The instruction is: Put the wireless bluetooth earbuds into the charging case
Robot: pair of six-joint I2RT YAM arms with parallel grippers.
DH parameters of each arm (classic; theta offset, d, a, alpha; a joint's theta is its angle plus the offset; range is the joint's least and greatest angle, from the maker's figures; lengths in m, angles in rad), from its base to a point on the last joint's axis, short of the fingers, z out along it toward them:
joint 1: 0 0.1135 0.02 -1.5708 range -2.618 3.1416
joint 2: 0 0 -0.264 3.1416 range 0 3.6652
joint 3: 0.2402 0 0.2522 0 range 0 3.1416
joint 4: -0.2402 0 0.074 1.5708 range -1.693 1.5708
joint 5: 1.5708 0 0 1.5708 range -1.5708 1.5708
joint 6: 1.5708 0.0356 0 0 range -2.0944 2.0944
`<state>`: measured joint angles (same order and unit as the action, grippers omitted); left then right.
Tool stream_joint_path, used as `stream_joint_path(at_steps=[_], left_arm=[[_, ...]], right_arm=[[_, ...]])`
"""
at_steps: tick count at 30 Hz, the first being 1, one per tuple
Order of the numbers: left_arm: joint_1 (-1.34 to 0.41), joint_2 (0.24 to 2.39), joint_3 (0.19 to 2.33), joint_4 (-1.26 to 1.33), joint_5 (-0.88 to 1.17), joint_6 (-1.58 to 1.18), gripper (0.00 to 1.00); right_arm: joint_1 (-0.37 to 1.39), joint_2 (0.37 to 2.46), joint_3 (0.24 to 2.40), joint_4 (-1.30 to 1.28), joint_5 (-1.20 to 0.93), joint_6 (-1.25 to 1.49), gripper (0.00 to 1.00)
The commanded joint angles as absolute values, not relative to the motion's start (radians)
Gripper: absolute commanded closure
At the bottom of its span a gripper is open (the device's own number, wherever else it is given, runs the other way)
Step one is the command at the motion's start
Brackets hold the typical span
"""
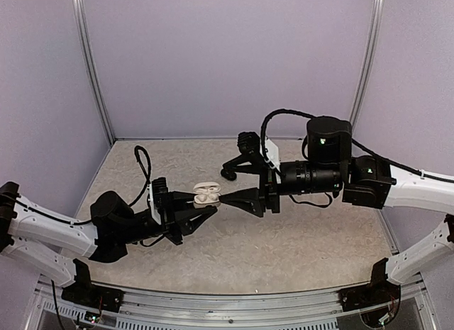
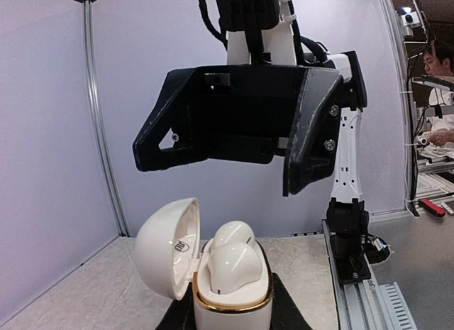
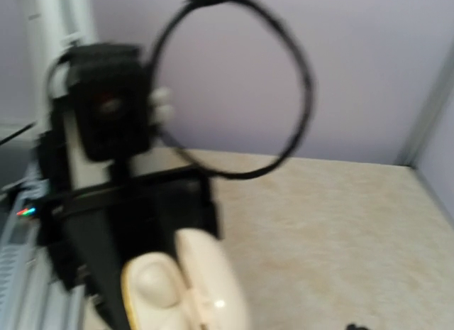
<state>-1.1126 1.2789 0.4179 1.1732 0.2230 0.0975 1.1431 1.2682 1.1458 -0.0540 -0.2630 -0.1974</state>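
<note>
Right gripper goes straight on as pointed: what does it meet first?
The open white charging case in the left gripper, likely its seated earbuds first; depth is unclear.

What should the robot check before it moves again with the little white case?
1. Hold of the left gripper on the white case: ok.
2. The lid is open: ok.
3. Two white earbuds sit in the case: ok.
4. The right gripper is open: ok.
5. It hangs above the case, not touching: ok.
6. Earbuds pushed fully down: cannot tell.
</note>
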Motion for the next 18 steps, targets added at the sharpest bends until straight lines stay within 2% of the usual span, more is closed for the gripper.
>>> stream_joint_path(at_steps=[1,18], left_arm=[[-1.119,1.258,0.42,1.148,0.3,0.08,0.94],[-1.121,1.266,0.427,1.151,0.295,0.077,0.94]], right_arm=[[1.137,1.279,1.147,-0.103,-0.393,-0.224,0.29],[1.137,1.365,1.197,-0.129,-0.49,-0.204,0.37]])
